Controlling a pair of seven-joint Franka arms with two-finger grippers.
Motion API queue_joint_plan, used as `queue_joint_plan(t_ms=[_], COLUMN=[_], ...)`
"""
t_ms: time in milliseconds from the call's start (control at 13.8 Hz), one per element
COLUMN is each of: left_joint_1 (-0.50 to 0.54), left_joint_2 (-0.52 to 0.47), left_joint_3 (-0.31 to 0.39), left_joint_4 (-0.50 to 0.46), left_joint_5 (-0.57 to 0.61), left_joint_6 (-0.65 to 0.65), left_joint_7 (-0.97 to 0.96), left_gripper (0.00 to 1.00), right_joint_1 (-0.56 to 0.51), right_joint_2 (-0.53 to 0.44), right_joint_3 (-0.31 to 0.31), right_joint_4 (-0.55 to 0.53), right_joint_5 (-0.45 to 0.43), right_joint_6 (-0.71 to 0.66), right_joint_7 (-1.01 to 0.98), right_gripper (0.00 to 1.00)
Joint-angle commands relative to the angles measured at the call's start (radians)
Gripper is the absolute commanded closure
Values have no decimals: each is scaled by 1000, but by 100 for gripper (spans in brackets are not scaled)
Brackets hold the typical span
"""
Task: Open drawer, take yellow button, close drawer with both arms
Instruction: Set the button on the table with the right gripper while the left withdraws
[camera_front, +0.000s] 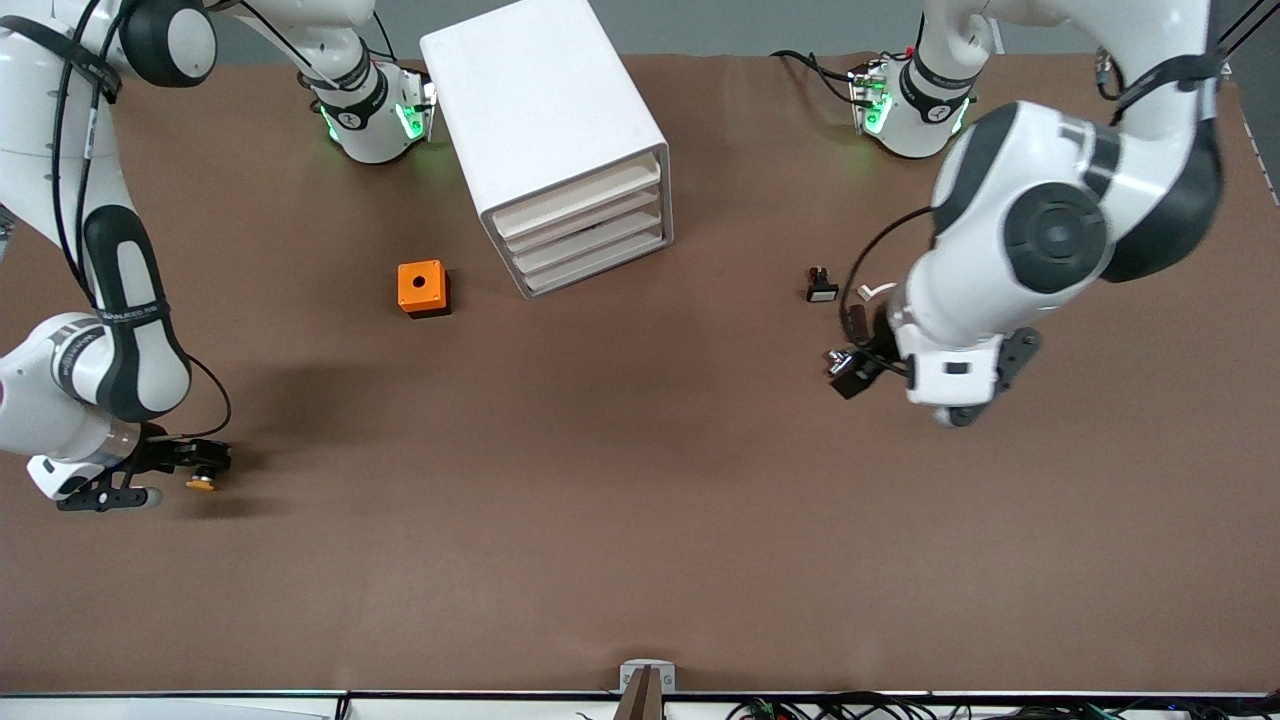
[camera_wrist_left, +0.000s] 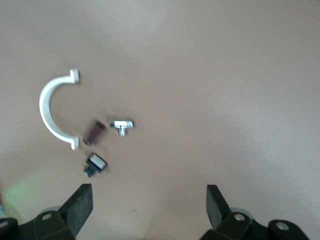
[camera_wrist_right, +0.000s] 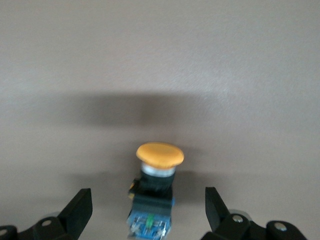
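We see a plain brown worktop (camera_front: 640, 520) with no pattern. On it the cabinet (camera_front: 545, 120) is white all over, its top drawer (camera_front: 575, 199) and the two below it the same off-white. The cube (camera_front: 422, 287) is bright orange with a dark hole. The button (camera_wrist_right: 159, 192) has an orange cap, a silver collar, and a black body with blue at its base. The small part (camera_wrist_left: 96, 164) is black and white, and the curved clip (camera_wrist_left: 52, 110) white. Both arms are white with black joints, their bases lit green; the left hand (camera_wrist_left: 149, 212) and right hand (camera_wrist_right: 148, 212) are black.
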Motion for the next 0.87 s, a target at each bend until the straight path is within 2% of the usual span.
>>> queue_joint_plan(t_ms=[0,145,361,506,795], left_joint_1=[101,167,285,334,364], left_joint_2=[-68,-96,-139,-179,-271], left_joint_3=[-11,-9,-11,-11,-11], left_joint_4=[-25,-24,-25,-25,-56], left_joint_5=[32,32,30,30,30], left_joint_6=[-10,-33,-70,-114,-180], left_joint_7=[128,263,484,608,786], left_gripper=[0,0,0,0,0], right_joint_1=[-9,-6,11,22,23], right_joint_2=[-131,-183,-270,-332,-439], right_joint_3=[-2,-5,1,1,-1], right_joint_4=[-18,-18,-18,-18,-18], right_joint_5=[14,-5,-113,-126,-127], right_joint_6=[-163,-255,-383,-461,-605], right_joint_7=[13,63,224,275,284], right_gripper=[0,0,0,0,0])
